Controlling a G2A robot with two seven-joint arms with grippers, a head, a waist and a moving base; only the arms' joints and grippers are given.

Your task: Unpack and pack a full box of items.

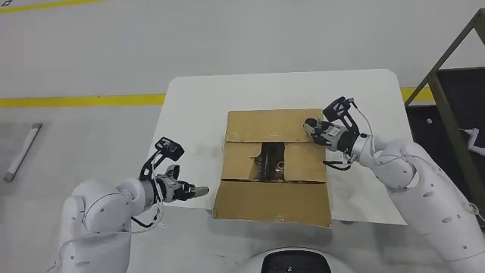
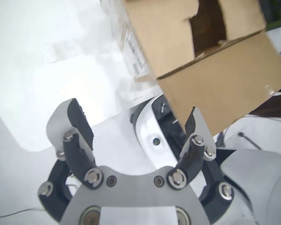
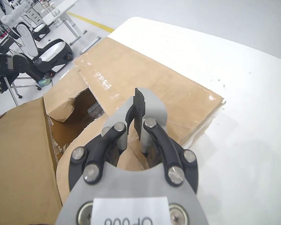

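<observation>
A brown cardboard box [image 1: 276, 125] sits on the white table [image 1: 197, 98] near its front edge. Only its two side flaps are folded in, leaving a torn gap [image 1: 271, 159] with dark items inside. My right gripper [image 1: 309, 127] is at the box's right side, shut on the edge of a side flap [image 3: 84, 141] that curls up to its fingertips [image 3: 135, 99]. My left gripper [image 1: 198, 191] hangs open off the table's front-left edge, just left of the box's near corner [image 2: 224, 76], with nothing between its fingers [image 2: 82, 122].
A green metal frame [image 1: 455, 68] stands right of the table. A grey tube [image 1: 21, 152] lies on the floor at far left. Bare table surface lies left of and behind the box. Other robots and a desk [image 3: 25, 36] stand far off.
</observation>
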